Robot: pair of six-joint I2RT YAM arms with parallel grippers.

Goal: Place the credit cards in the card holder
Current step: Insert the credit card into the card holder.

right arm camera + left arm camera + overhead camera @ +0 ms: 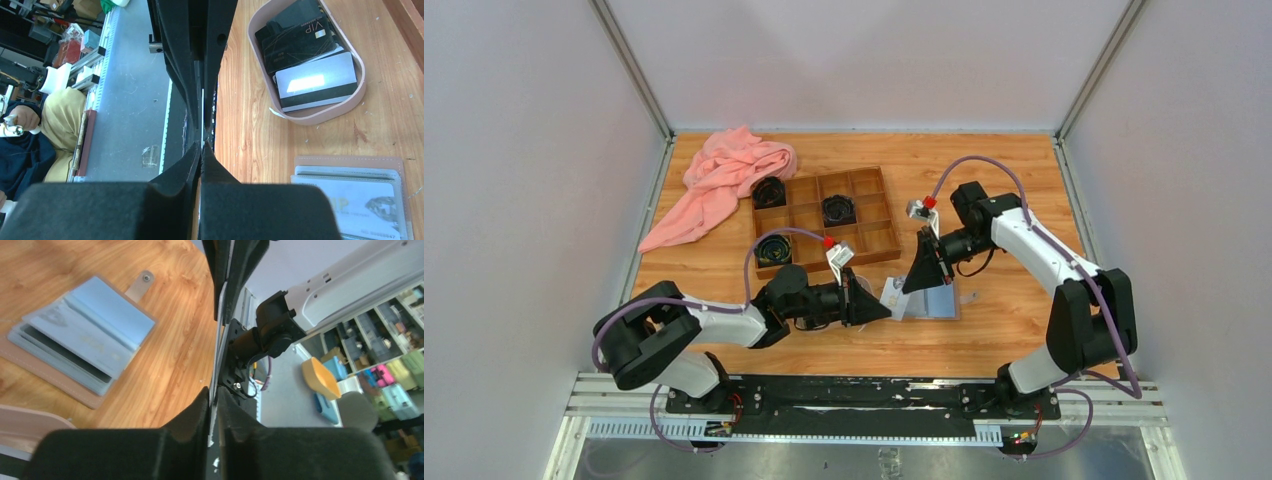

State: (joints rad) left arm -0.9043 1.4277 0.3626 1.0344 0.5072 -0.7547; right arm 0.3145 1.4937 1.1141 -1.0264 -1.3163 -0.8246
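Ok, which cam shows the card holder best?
Left wrist: the card holder lies open, sleeves and snap tab clear. Right wrist crops it at the frame's bottom; top external shows it small, partly behind the right gripper.

Bright, even overhead lighting with soft shadows; glare on the white card (316, 82) at two o'clock; wrist views blurred at six o'clock.

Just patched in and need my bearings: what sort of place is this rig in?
Probably a robotics lab test cell: white panel walls box in a wooden table, and shelves of parts bins stand beyond its edge.
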